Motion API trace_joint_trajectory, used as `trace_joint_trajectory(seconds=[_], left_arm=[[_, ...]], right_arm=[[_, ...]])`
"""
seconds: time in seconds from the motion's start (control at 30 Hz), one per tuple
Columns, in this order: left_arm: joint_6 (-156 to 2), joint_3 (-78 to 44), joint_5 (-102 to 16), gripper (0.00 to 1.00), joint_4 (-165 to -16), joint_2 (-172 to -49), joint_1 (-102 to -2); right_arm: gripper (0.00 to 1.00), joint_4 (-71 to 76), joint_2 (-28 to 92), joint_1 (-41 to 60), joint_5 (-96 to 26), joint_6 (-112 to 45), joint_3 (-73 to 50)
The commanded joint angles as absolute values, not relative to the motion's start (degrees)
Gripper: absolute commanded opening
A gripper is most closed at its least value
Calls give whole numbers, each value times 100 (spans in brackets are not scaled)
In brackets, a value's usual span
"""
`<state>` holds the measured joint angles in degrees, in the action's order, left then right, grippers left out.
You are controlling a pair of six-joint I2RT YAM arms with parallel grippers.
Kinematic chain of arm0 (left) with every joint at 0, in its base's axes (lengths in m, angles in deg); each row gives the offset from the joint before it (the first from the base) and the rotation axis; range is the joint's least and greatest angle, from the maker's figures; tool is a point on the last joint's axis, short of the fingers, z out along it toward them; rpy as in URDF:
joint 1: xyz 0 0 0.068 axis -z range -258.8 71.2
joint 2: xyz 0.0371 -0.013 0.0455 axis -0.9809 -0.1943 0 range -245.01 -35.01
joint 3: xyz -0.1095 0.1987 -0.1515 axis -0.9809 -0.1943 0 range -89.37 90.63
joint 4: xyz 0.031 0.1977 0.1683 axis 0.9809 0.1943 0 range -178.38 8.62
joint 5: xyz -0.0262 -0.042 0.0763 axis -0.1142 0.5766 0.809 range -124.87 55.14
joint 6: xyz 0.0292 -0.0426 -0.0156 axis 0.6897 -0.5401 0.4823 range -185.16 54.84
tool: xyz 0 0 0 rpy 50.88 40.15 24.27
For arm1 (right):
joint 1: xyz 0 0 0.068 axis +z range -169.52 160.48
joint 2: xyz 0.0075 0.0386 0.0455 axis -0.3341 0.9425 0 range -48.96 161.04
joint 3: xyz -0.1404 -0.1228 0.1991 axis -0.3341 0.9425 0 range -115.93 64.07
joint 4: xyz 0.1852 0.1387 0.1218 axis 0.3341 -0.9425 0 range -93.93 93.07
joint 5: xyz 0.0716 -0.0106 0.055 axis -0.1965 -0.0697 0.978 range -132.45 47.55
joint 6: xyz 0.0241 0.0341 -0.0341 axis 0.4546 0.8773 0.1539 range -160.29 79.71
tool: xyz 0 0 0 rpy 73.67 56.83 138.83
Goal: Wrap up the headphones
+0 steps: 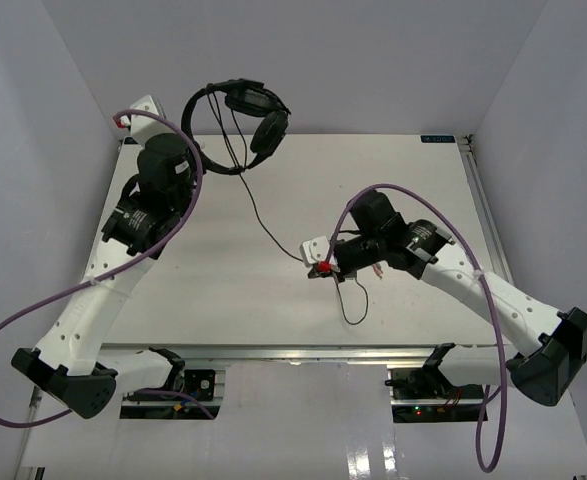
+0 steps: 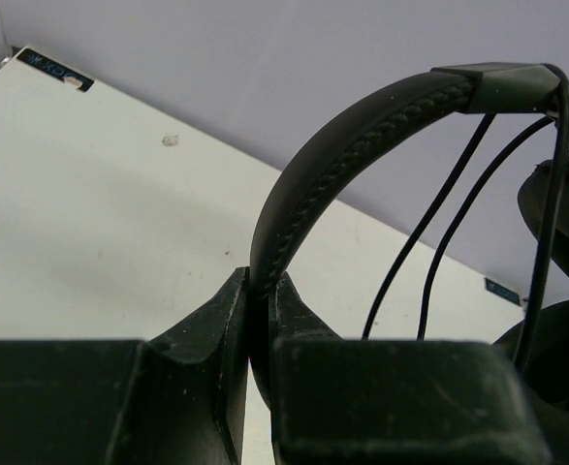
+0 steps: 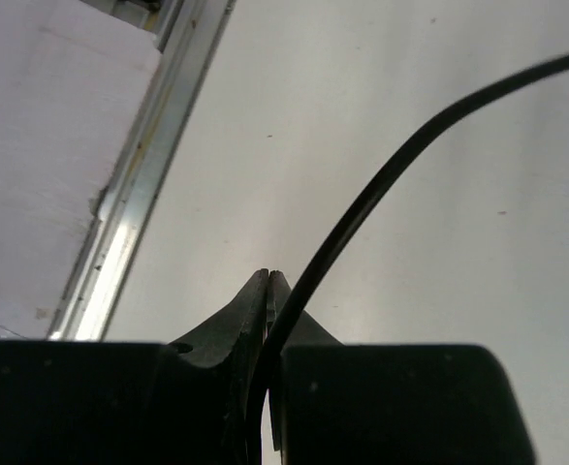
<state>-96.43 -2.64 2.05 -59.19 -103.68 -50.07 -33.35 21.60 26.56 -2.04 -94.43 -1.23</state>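
The black headphones point(image 1: 241, 120) hang in the air over the table's far left. My left gripper point(image 1: 199, 152) is shut on the thin headband point(image 2: 362, 145), which stands pinched between the jaws point(image 2: 262, 287). The ear cups point(image 1: 270, 130) hang to the right; one also shows at the right edge of the left wrist view point(image 2: 560, 218). The thin dark cord point(image 1: 263, 222) runs down across the table to my right gripper point(image 1: 321, 268), which is shut on it. In the right wrist view the cord point(image 3: 381, 184) leaves the closed jaws point(image 3: 272, 291). A slack loop of cord point(image 1: 353, 308) lies near the front.
The white table point(image 1: 223, 290) has a metal rail along its right edge point(image 1: 483, 200) and front edge point(image 3: 139, 184). Grey walls close in the back and sides. Purple robot cables point(image 1: 33, 320) arc over both arms.
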Motion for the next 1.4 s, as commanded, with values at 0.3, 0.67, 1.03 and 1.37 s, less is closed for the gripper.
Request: trace_joint_trajectory(seconds=[0.3,0.67,1.03,1.37], left_arm=[[-9672,-1800,-526,0,-6056,-10389,-5102],[-9623,-3114,-2091,0,-6123,-10086,-5077],[-9083,-4123,-3449,0,-6240,-9170,-4642],[-8966,-4387,-4252,0,-6218,-8663,-4495]], right_arm=[[8,-3000,2081,3907,-3980,-10497,-2193],[8,-1272,2418,4083,-5299,-10990,-2035],[8,-991,2986,3680,-5170,-10877,-2155],[8,-1077,3447,3356,-4838,-10470,-2344]])
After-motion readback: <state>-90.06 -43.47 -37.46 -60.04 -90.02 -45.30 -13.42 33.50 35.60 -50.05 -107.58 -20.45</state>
